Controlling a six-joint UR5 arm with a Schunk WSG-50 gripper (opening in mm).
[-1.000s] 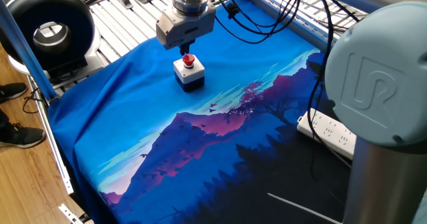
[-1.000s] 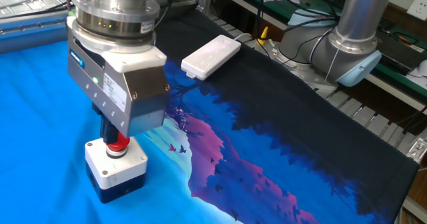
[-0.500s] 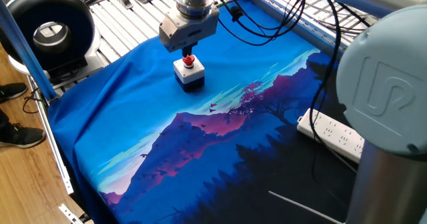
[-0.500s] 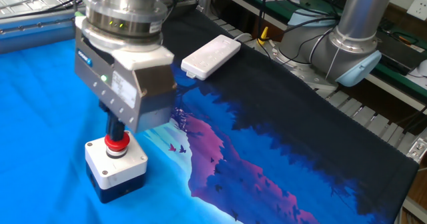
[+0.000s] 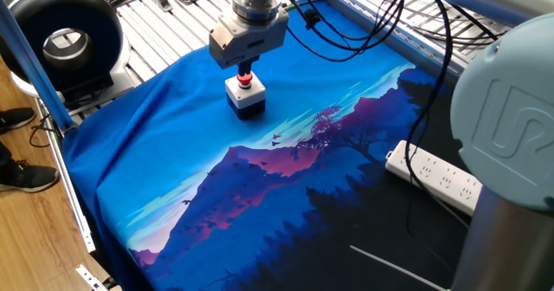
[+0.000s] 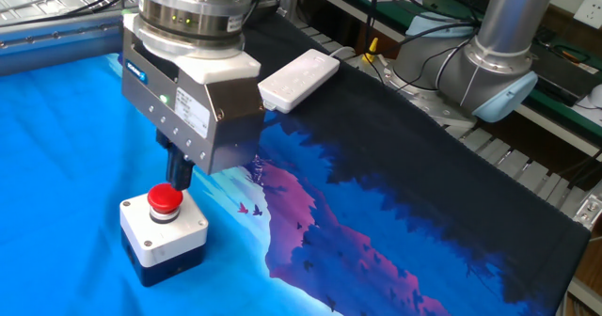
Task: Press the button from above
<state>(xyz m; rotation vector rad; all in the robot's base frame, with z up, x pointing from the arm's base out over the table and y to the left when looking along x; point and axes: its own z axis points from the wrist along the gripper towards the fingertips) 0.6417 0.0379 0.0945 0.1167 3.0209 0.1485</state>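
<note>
1. The small round red dome button [image 5: 246, 80] [image 6: 166, 198] sat atop a cube-like box with a white upper part and a black base [image 6: 163, 240], which stood on the blue part of a cloth printed with a blue and purple mountain scene [image 5: 260, 178], spread over the bench.
2. The silver-housed end effector [image 5: 246, 66] [image 6: 179, 173] hung just above the red cap; in the other fixed view its dark tip showed right up against the dome.
3. Only that dark tip protruded below the housing, and the fingers were clenched.
4. A long white power strip [image 5: 433, 175] [image 6: 298, 80] lay on the dark part of the cloth, well apart from the box.
</note>
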